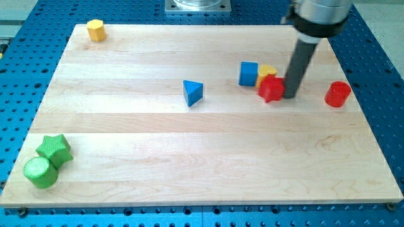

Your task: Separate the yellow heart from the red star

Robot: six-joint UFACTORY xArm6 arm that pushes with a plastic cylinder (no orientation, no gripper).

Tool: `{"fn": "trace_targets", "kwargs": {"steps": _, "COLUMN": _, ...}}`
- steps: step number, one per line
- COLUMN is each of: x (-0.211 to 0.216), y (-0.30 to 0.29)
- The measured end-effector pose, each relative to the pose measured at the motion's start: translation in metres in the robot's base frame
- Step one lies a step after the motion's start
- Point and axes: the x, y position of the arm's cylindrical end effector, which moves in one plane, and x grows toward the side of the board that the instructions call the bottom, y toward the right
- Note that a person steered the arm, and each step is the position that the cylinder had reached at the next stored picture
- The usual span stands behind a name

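In the upper right of the frame, my tip [290,96], a plain rod tool with nothing to open or close, touches the red star's [272,89] right side, seemingly to push it from the yellow heart [267,71] just behind.

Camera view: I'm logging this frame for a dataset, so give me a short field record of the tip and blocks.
tip: my tip touches the red star's right side
yellow heart: behind the red star, touching it
blue cube: left of the heart
red cylinder: right of the tip, apart
blue triangle: mid-board, alone
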Motion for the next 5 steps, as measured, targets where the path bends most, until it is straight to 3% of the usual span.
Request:
{"fn": "trace_targets", "kwargs": {"steps": 3, "x": -0.058, "y": -0.018}}
{"fn": "trace_targets", "kwargs": {"steps": 5, "x": -0.059, "y": -0.017}}
